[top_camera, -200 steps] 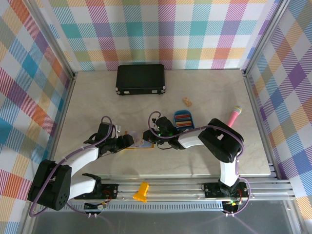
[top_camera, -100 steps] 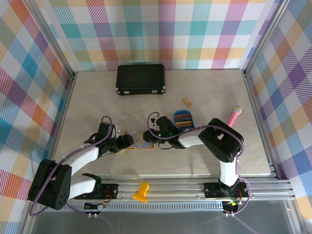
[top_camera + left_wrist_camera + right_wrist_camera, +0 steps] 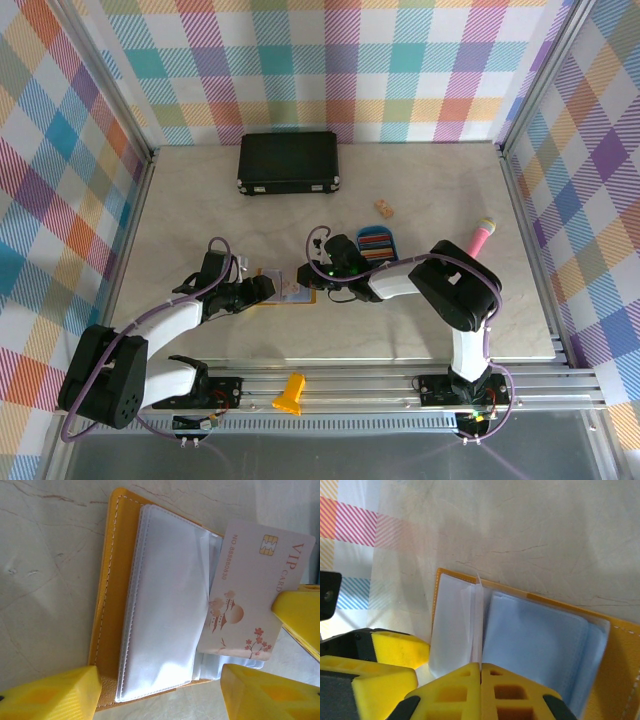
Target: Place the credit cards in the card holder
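From above, the card holder (image 3: 285, 290) lies open on the tabletop (image 3: 190, 210), its long axis running left to right, between my left gripper (image 3: 266, 288) and right gripper (image 3: 306, 279). To the right, a blue tray (image 3: 395, 246) holds striped cards (image 3: 375, 243). A black case (image 3: 288, 162) sits far back, well apart.

At my left wrist, my left gripper (image 3: 160, 700) is spread astride the holder's stitched mustard cover (image 3: 107, 580) and clear plastic sleeves. A glossy white card (image 3: 250, 590) with a chip slants over the sleeves' right edge.

At my right wrist, my right gripper (image 3: 480, 680) is pressed together, pinching that card edge-on over the open sleeves.
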